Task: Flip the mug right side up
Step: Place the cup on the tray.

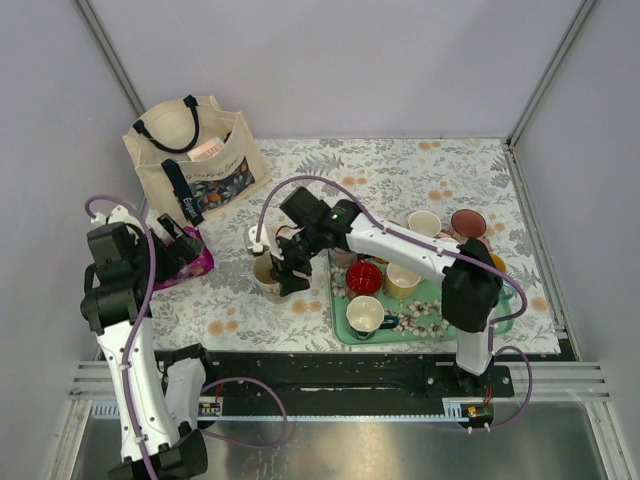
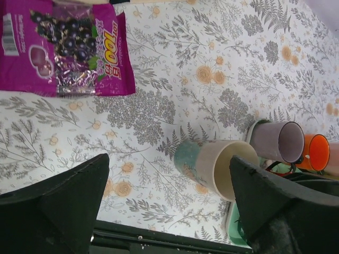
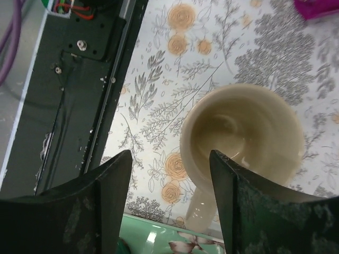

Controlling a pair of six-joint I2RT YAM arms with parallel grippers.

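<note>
Left of the tray, my right arm stretches across, right gripper spread above the upright mug; left gripper also spread, farther left.

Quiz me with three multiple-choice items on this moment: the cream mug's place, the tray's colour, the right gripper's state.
1. Where does the mug stand? A on the cloth left of the tray; B on the tray; C under the tray.
2. The tray's colour? A red; B blue; C green.
3. The right gripper is: A shut on the mug; B open above the mug; C out of view.
Answers: A, the top view shows it beside the tray; C, its rim is green; B, the right wrist view shows spread fingers with the upward mouth beyond them.
</note>
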